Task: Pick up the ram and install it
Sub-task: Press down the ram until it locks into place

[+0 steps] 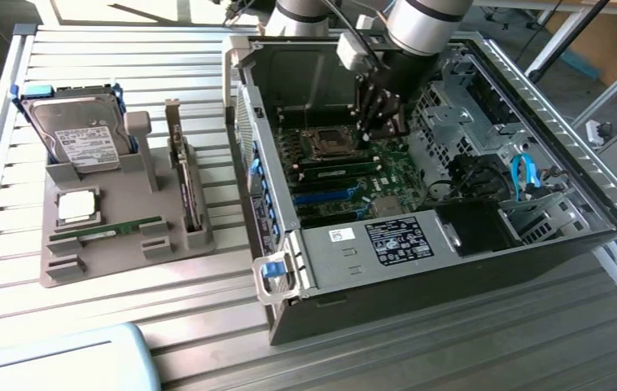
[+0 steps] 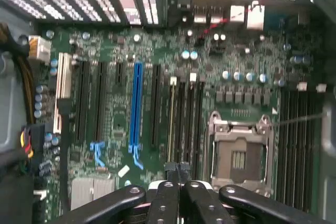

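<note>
1. Gripper (image 2: 178, 169) seen w/ fingers pressed together, nothing held, hung just above mobo (image 2: 121, 124) inside case (image 1: 396, 244), near CPU socket (image 2: 239, 153).
2. RAM slots (image 2: 184, 114) seen just past fingertips.
3. RAM (image 1: 107, 232) is stood on edge in tray (image 1: 124, 261) on table (image 1: 26, 301), well apart from gripper, at exterior view's left.
</note>
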